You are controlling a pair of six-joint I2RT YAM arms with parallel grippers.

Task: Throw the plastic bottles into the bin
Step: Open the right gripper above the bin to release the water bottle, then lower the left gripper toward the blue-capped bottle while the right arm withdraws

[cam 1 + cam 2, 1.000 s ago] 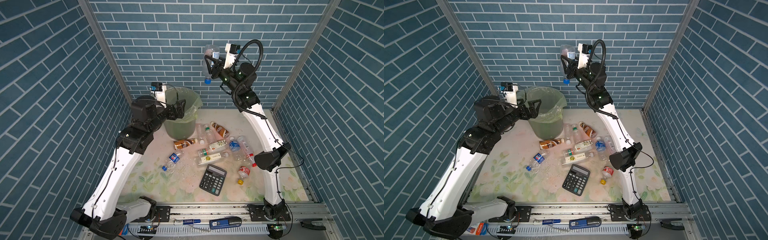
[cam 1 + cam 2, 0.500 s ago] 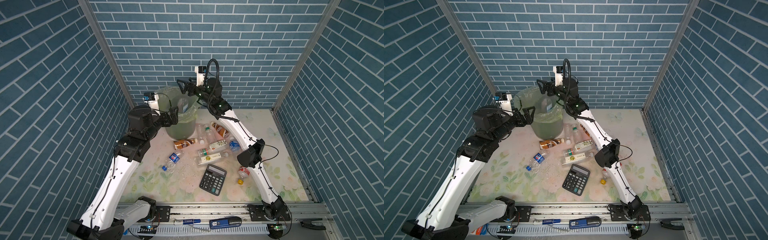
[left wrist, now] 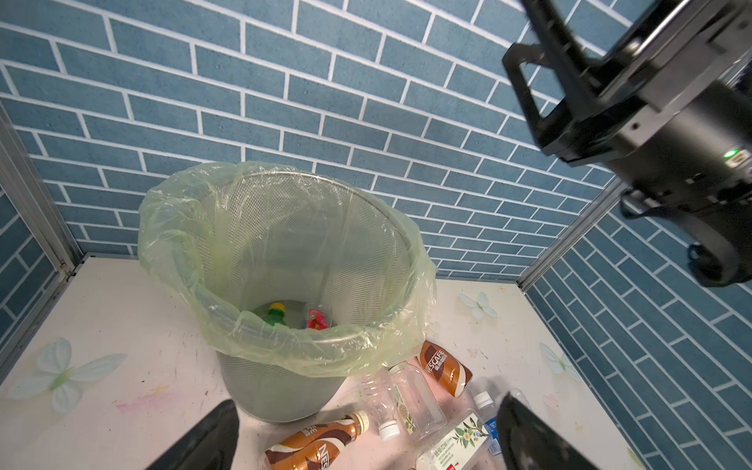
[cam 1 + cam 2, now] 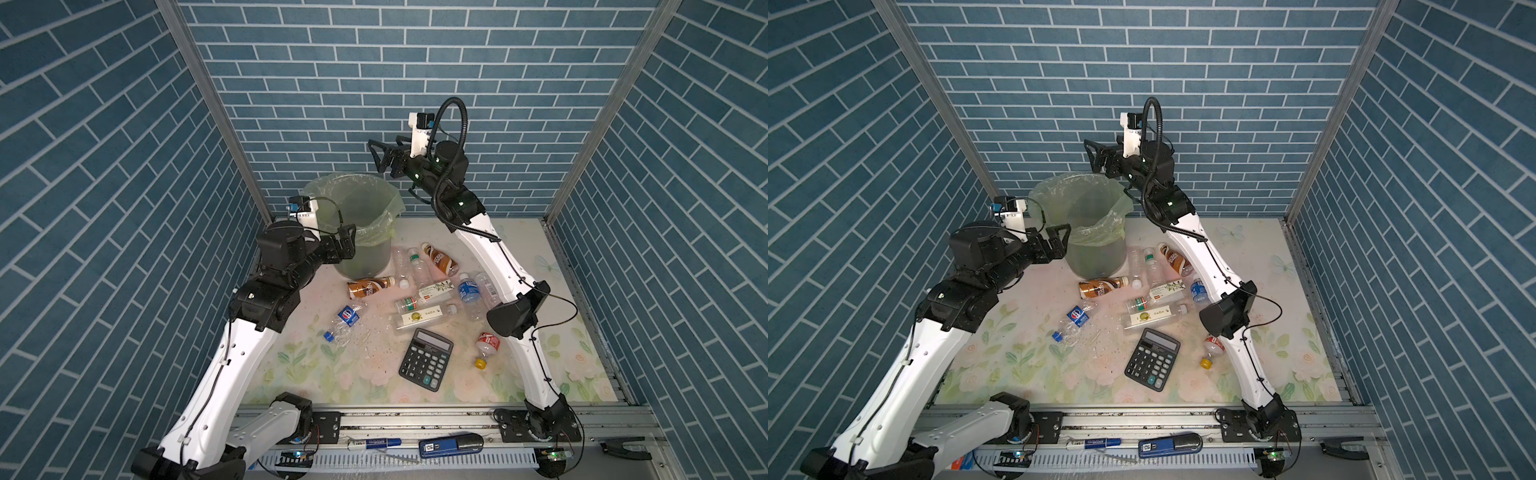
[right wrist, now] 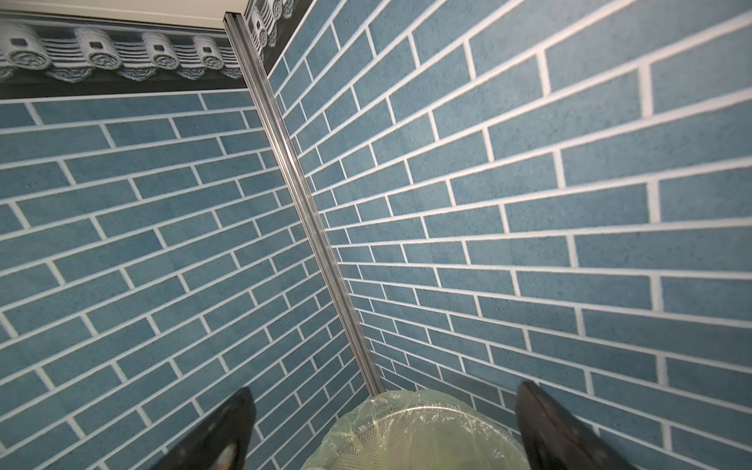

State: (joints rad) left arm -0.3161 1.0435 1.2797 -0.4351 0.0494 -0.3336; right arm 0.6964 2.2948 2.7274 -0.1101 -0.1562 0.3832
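Observation:
The bin point(image 4: 368, 257), grey mesh with a pale green liner, stands at the back left of the table. My right gripper point(image 4: 376, 156) hangs open and empty above the bin's right rim point(image 5: 411, 415). My left gripper point(image 4: 347, 243) is open and empty beside the bin's left wall. Inside the bin point(image 3: 285, 337) lie a green-capped bottle point(image 3: 276, 313) and a red-labelled one point(image 3: 315, 319). Several plastic bottles lie on the table to the right of the bin: a brown one point(image 4: 370, 286), another brown one point(image 4: 442, 259), a blue-labelled crushed one point(image 4: 347, 318) and a red-labelled one point(image 4: 486, 343).
A black calculator point(image 4: 426, 359) lies near the front middle, among the bottles. Blue brick walls close in the back and both sides. The right arm's elbow point(image 4: 513, 316) hangs over the bottles at the right. Pens and tools lie on the front rail point(image 4: 451, 446).
The right gripper carried a clear bottle from high up to over the bin, opened, and the bottle is gone from it. It has since risen to the right. The left arm shifted slightly.

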